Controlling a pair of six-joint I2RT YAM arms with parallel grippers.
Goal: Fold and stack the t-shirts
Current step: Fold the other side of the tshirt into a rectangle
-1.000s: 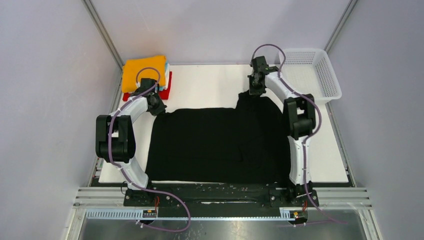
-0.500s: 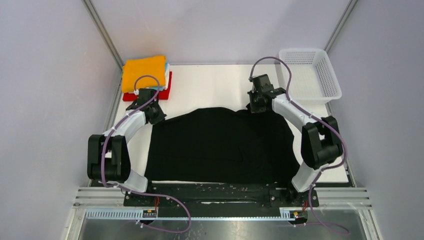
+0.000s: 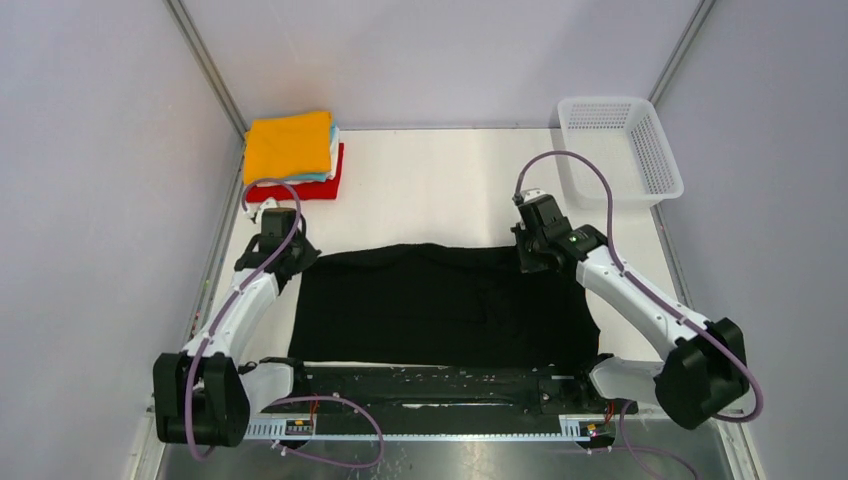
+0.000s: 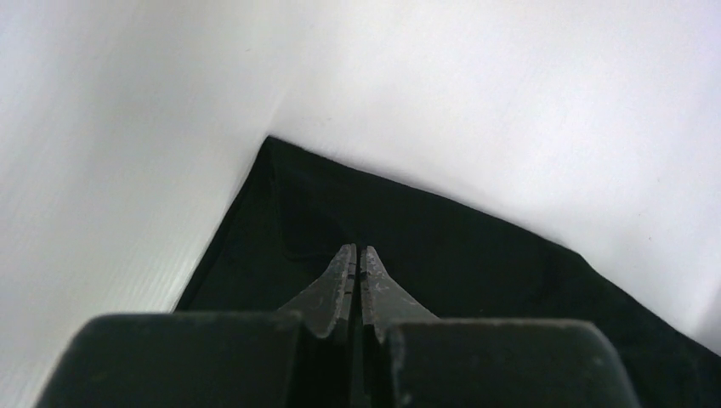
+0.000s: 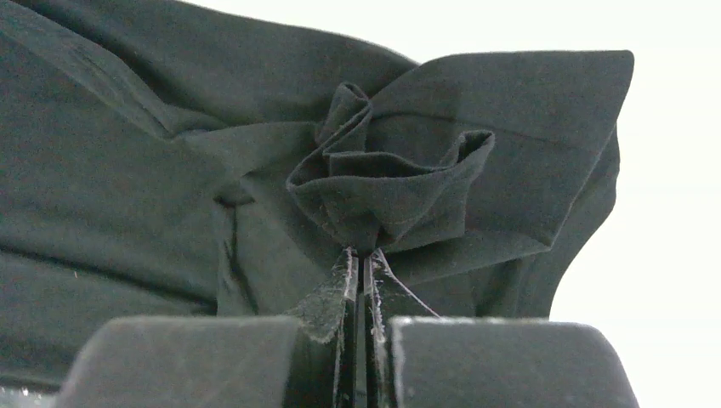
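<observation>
Black t-shirt [image 3: 440, 305]: one; folded t-shirt stack [image 3: 288, 146]: one.

both arms have pulled back toward the near edge over the last second. the left gripper [image 3: 292, 262] used to sit right by the stack of folded shirts [image 3: 290, 148], now it's a little further from it, and the right gripper [image 3: 533, 262] has come away from the basket [image 3: 620, 150] to about the middle of the table [image 3: 430, 190]. the black shirt [image 3: 440, 305] came along with them: its far edge got dragged nearer, the raised bit at the far right is gone, and it covers a shorter, tidier patch. both elbows dropped low and swung outward
</observation>
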